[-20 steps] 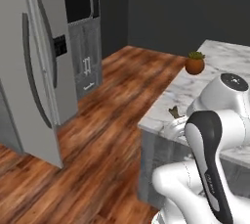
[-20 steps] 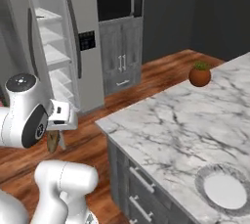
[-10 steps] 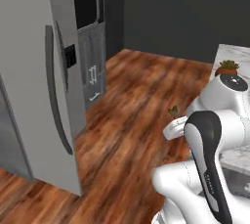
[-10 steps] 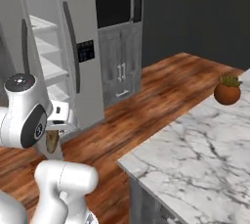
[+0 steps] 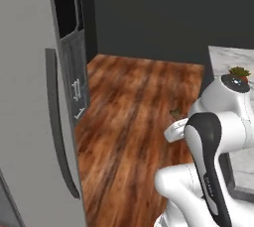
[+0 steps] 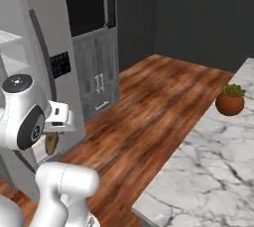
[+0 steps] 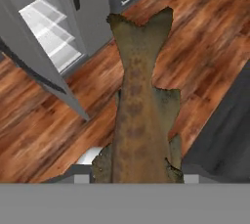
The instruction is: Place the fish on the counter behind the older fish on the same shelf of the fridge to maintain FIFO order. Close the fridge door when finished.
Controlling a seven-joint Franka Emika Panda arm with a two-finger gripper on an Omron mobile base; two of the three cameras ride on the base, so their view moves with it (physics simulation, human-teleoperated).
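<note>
I had the pincer clenched on the fish, its forked tail pointing away; the fridge stood open beyond it.

The robot arm is made of glossy white rounded shells, thick like tubes. A wide dark grey band runs along one long link, with small pale lettering on it that is too small to read. The round joint cap on top is dark grey with a small white mark. A small white square block sits at the wrist.
</note>
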